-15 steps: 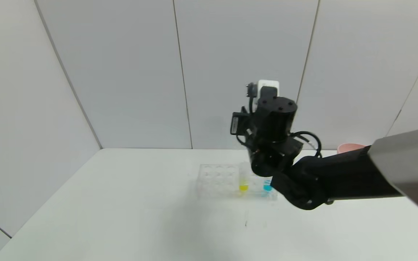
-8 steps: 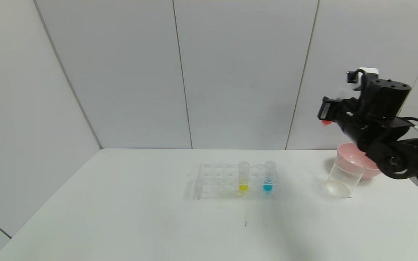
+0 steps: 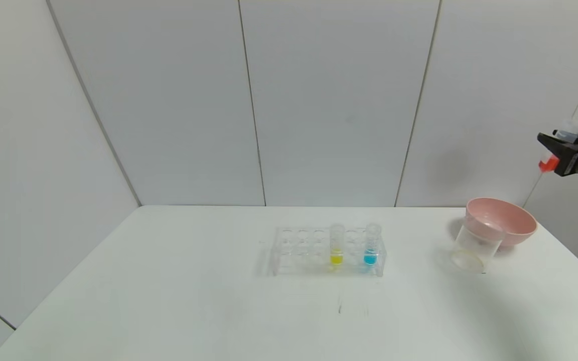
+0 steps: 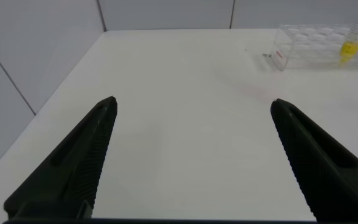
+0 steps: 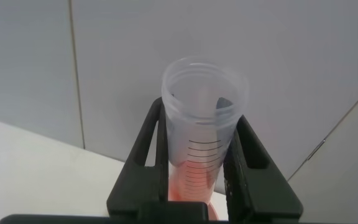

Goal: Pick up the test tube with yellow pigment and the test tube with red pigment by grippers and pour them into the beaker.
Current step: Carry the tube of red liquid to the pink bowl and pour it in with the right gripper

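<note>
right gripper point(image 3: 562, 153) clamped on red tube point(image 3: 550, 161), up high past beaker point(image 3: 474, 245) | light, slick plastic, grab mid-body | yellow tube point(image 3: 336, 245) racked on desk point(image 3: 168, 291) | left gripper point(image 4: 191, 155) spread wide, idle

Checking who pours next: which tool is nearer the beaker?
Right. The right tool, shut on the test tube with red pigment, is above and right of the beaker; the left tool is outside the head view.
</note>
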Tool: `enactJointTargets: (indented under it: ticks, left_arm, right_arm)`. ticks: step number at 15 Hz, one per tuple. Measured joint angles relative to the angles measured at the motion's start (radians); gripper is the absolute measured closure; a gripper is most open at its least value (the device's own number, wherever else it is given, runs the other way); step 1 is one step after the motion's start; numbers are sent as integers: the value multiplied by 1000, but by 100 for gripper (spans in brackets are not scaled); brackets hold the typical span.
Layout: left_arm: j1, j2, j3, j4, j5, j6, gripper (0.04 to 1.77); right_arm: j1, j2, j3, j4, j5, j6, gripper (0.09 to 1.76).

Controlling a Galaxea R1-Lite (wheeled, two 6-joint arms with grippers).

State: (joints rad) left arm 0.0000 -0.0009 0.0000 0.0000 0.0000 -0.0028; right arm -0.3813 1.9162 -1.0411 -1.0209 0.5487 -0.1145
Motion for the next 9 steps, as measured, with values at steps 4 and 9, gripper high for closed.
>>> enactJointTargets:
  ticks: [4, 9]
  left_arm:
    - [0, 0, 0, 0, 0, 0, 5]
    - [0, 0, 0, 0, 0, 0, 5]
  right_arm:
    - [-86, 11, 100, -49, 299, -263, 129]
    - [-73, 49, 200, -48, 385, -584, 129]
